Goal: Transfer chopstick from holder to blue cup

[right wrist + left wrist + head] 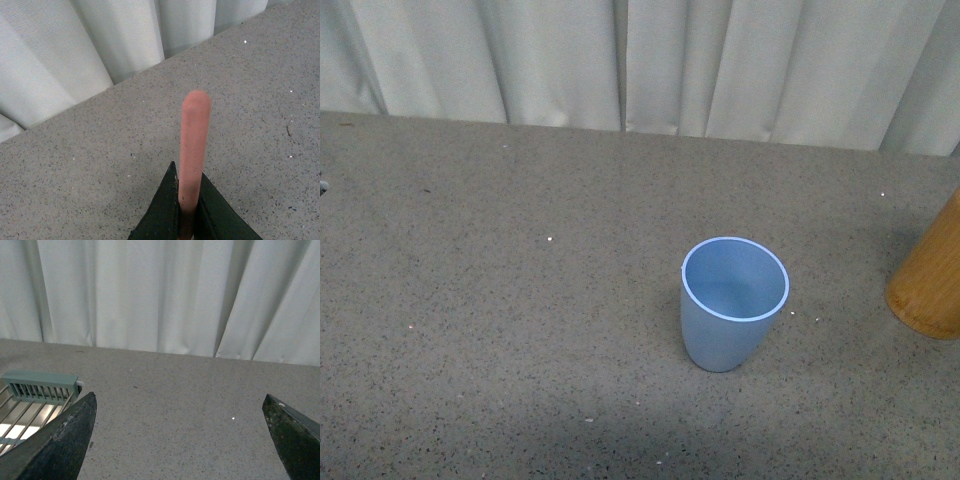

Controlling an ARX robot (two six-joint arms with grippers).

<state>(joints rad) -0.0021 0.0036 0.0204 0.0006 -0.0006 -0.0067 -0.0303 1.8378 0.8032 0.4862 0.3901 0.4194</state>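
The chopstick (194, 145) sits pinched between the right gripper's (189, 172) dark fingers (162, 210), its long axis running straight out past their tips above the tabletop (75, 175), blurred end toward the curtain (75, 50). The left gripper's (179, 396) fingers (65, 440) are spread wide.

Smooth plastic blue cup (733, 320), wood-look holder (932, 278), matt chopstick (194, 145)

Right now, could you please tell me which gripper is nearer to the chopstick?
The right. The right gripper is shut on the chopstick, which sticks out beyond its grip. The left gripper is open, holding nothing, with no chopstick in its view.
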